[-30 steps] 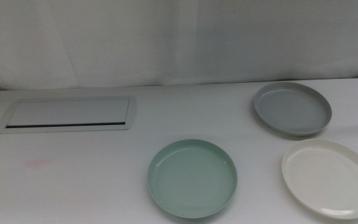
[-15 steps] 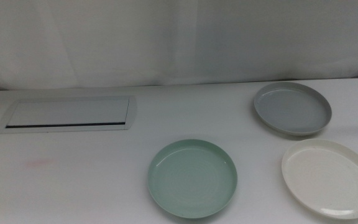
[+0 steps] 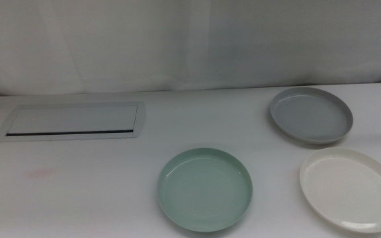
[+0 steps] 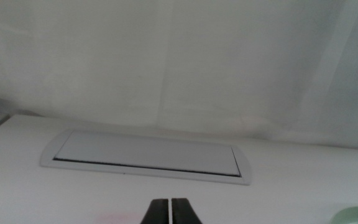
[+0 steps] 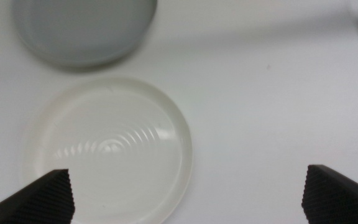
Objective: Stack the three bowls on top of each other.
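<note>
Left tool (image 4: 171, 210), pinched closed and empty, is creeping in at the table's (image 3: 98, 192) near-left corner, right tool (image 5: 188, 193) gaping empty over white bowl (image 5: 107, 149); bowls unstacked: green (image 3: 205, 190) near-center, grey (image 3: 311, 115) far-right.

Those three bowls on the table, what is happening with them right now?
Nothing is stacked yet. The mint green bowl, white bowl and light grey bowl lie apart on the table. The right gripper hangs open above the white bowl, not touching it. The left gripper, shut, waits at the near left, facing the white panel.
</note>
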Action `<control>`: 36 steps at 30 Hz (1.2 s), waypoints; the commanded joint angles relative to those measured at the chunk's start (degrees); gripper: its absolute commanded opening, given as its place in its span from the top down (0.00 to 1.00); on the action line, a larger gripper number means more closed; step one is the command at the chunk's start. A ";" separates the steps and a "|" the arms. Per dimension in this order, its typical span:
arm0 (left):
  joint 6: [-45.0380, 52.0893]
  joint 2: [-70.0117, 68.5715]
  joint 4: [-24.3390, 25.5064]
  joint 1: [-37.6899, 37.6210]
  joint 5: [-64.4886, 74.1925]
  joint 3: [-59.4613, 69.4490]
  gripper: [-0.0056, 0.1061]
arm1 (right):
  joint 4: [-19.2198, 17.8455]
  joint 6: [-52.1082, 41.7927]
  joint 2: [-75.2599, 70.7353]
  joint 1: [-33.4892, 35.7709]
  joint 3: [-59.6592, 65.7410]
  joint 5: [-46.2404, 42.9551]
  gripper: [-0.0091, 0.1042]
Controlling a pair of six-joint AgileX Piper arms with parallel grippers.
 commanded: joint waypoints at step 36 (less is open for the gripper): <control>0.25 -1.43 -0.32 -0.45 0.21 2.17 0.98 | 1.05 -11.42 38.03 -3.31 6.35 -24.06 0.01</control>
